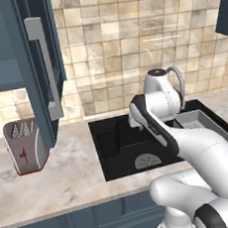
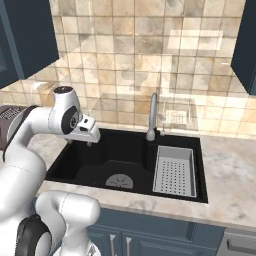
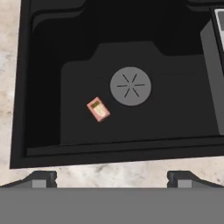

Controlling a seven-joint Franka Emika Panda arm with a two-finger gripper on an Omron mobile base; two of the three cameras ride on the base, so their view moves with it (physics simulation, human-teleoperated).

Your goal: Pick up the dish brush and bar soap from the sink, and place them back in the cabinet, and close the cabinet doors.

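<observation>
Down on the sink (image 3: pixel 39 65) floor, just left of the drain (image 3: pixel 130 86), lies the bar soap (image 3: pixel 98 109), long axis diagonal. We hover above with the gripper (image 3: pixel 112 178) wide open, empty; soap sits below, slightly left of centre.

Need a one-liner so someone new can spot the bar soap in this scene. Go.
Find the black sink set in the beige marble counter, then the round grey drain on its floor. The bar soap lies flat on that floor beside the drain, apart from it: a small pinkish-red rectangle, the one coloured item in the dark basin.
</observation>
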